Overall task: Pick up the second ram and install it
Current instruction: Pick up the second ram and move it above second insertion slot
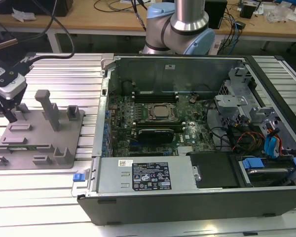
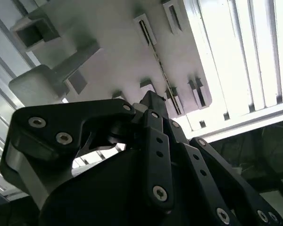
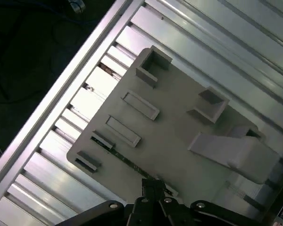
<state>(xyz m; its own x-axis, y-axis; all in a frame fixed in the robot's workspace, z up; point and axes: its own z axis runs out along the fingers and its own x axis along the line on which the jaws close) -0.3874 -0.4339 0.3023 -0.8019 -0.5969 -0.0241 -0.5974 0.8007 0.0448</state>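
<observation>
Hand [image 3: 153,184], pinched together, hovers above the second ram [image 3: 119,157] lying in the gray tray [image 3: 174,136].

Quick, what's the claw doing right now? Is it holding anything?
Claw: closed, holding nothing. The second ram lies in the gray tray.

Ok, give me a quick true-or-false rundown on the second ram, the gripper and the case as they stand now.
1. The second ram lies in the grey fixture plate, outside the computer case. True.
2. The gripper is inside the case. False: it hangs over the fixture plate, near the ram.
3. The case is open, its motherboard showing. True.
4. The fixture plate sits on the exterior view's right of the case. False: it sits on the left.
</observation>
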